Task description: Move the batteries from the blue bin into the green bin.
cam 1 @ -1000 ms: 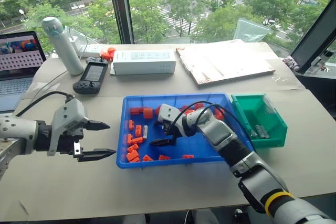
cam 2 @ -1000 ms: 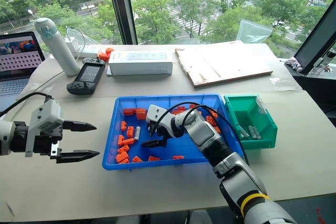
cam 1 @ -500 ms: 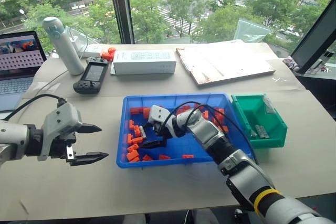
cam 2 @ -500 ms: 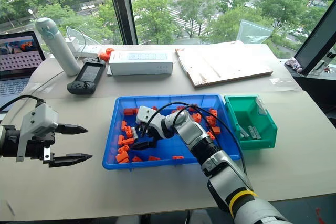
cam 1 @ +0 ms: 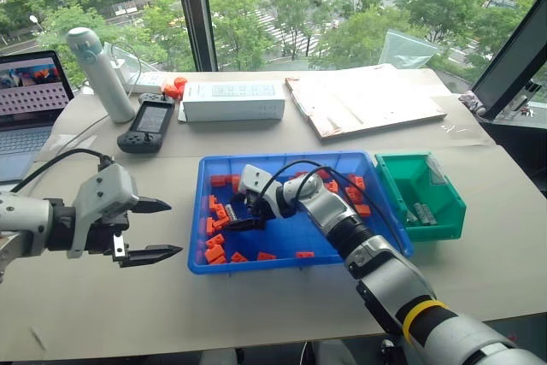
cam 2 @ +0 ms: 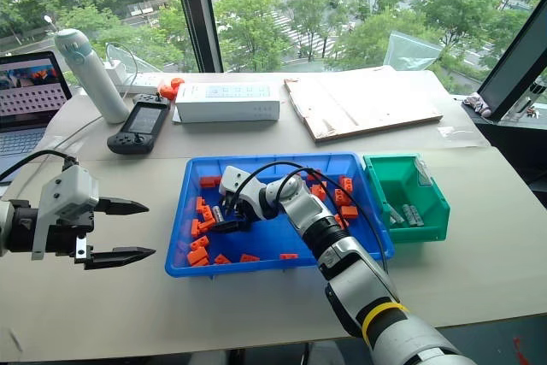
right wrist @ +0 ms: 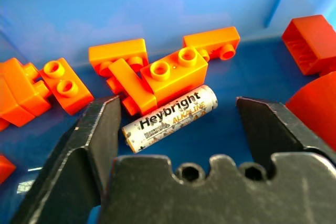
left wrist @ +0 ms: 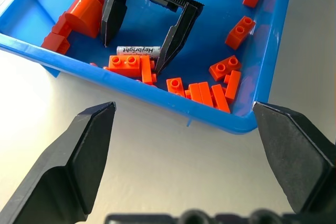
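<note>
**Right gripper straddling a battery in the blue bin, grip not yet made**

Right gripper [cam 2: 229, 219] is down in the left part of the blue bin [cam 2: 272, 250], jaws part open with one finger each side of a battery [right wrist: 170, 110]. The wrist view shows gaps on both sides, so nothing is held. Left gripper [cam 1: 156, 229] hangs over the desk [cam 1: 256, 314] just left of the bin, jaws wide open, empty.

My read on doing the pinch well:
- An orange brick [right wrist: 176, 71] lies touching the battery's far side. Keep the fingers across the cylinder's middle so they close on metal, not brick.
- Close squarely; a round body could roll or squirt out of a skewed pinch.
- Lift straight up to clear the low rim before swinging right.

Containers:
- Blue bin: scattered orange bricks, most along the left wall, plus this one battery. I can't make out any others in it.
- Green bin [cam 2: 389, 173], just beside the blue bin's right end: a few batteries [cam 2: 409, 214] already on its floor.
</note>
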Action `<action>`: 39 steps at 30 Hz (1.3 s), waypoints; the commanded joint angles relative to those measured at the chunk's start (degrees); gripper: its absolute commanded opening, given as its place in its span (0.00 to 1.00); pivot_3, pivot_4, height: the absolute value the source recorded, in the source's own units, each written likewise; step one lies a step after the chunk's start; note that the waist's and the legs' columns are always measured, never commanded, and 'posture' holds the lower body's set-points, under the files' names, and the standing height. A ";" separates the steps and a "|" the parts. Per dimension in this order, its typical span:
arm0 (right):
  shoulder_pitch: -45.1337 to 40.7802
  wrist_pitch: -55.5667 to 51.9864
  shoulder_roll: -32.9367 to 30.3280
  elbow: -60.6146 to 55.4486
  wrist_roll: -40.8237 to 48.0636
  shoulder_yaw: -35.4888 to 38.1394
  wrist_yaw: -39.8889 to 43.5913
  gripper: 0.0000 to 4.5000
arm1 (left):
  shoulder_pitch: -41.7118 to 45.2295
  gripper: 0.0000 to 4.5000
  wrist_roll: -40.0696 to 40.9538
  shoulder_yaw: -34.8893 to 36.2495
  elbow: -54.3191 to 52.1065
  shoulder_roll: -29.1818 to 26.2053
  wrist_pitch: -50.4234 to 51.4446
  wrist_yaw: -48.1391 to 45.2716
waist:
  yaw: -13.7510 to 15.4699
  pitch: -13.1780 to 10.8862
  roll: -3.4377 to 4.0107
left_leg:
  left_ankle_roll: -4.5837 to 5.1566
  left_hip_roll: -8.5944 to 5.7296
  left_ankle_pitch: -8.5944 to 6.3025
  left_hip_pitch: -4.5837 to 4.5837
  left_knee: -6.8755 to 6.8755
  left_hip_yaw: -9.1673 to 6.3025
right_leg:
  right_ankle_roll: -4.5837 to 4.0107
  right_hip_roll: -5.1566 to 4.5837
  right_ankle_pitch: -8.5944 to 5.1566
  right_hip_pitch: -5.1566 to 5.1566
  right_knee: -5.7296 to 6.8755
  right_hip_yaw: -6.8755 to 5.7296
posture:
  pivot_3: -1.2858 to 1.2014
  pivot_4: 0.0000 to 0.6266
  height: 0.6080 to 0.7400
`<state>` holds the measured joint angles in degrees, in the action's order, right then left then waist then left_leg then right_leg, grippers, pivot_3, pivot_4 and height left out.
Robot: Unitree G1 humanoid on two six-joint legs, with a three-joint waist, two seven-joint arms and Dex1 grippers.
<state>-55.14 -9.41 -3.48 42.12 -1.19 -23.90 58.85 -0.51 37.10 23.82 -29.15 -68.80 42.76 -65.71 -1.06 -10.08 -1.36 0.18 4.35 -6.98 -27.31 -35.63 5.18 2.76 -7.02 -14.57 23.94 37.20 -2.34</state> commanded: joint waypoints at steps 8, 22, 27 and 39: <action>4.50 -5.53 -7.01 -10.00 -0.08 1.45 3.69 0.51 | 3.32 1.00 -0.24 -3.19 0.15 0.57 -1.42 0.87 | 0.47 0.00 0.00 | -0.01 0.01 0.00 0.00 -0.01 0.02 | -0.01 0.00 0.01 0.00 0.00 0.00 | 0.52 0.24 0.92; 5.70 -38.98 -42.86 -38.66 17.17 27.51 5.95 0.50 | 20.70 1.00 4.09 -16.31 8.21 14.35 -2.22 -0.02 | 2.76 0.01 -0.03 | 0.35 0.01 0.18 -0.14 -0.25 0.00 | -0.02 0.01 -0.02 0.09 0.18 -0.07 | 0.52 0.24 0.92; 10.73 -34.71 -52.50 -33.71 14.05 29.50 3.80 0.50 | 25.37 1.00 1.79 -20.98 11.91 17.26 -3.54 -1.26 | 1.96 0.03 -0.06 | 0.48 0.01 0.25 -0.10 -0.22 0.05 | -0.03 0.01 0.00 -0.20 0.02 0.01 | 0.52 0.24 0.92; 19.17 -26.29 -52.83 -28.59 10.67 29.20 -3.87 0.84 | 28.19 1.00 -1.28 -23.08 15.10 20.09 -6.33 -1.74 | 1.68 0.01 -0.03 | 0.56 0.01 0.24 -0.08 -0.25 0.10 | 0.02 0.01 0.01 -0.27 -0.01 0.07 | 0.52 0.24 0.92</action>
<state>-35.58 -36.74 -56.17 14.21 9.49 3.42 56.15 27.00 35.95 0.06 -13.36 -49.02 37.39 -68.04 0.62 -10.07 -1.39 0.74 4.36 -6.74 -27.39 -35.89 5.27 2.79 -7.00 -14.55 23.65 37.19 -2.27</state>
